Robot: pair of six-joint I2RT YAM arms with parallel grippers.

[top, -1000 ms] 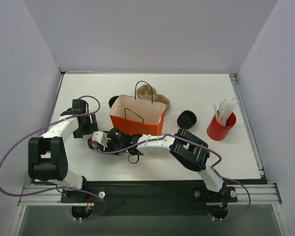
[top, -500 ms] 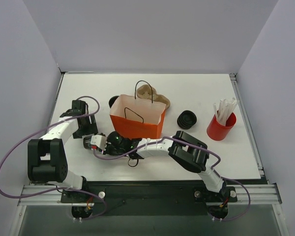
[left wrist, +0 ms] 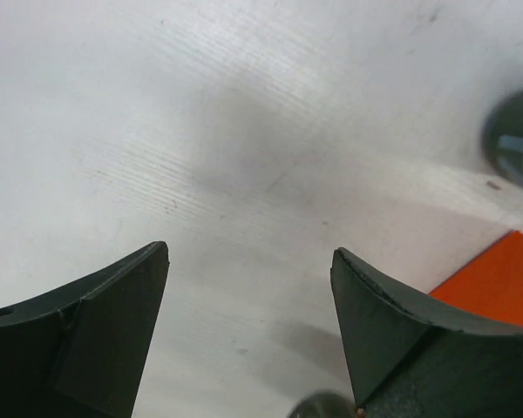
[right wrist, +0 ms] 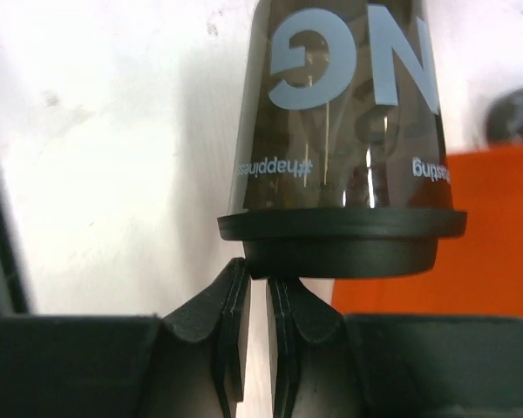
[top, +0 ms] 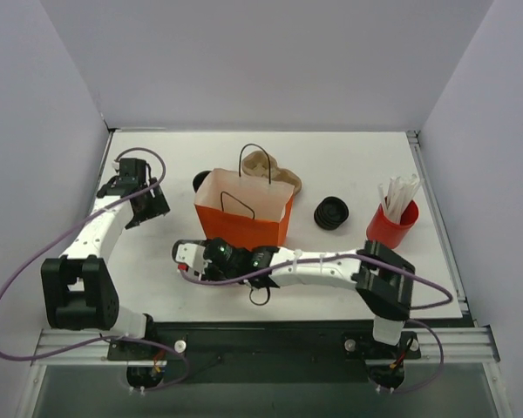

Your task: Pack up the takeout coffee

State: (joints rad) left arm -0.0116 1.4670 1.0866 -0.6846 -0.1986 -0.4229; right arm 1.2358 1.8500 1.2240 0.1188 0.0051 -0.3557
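1. The right gripper (right wrist: 253,274) lies low over the table (top: 349,157), reaching across to the left. Its fingers are pressed together, tips against the lid's edge. I cannot tell whether they pinch the rim.
2. The takeout coffee (right wrist: 340,113) points away from those fingers, lid end nearest them. It is outside the orange bag (top: 244,218), by the bag's near left side.
3. The left gripper (left wrist: 248,252) hangs over bare table, jaws wide apart and empty.
4. Behind the bag's left corner stands a lidless black cup (top: 200,181). A stack of lids (top: 331,212) sits to the bag's right.
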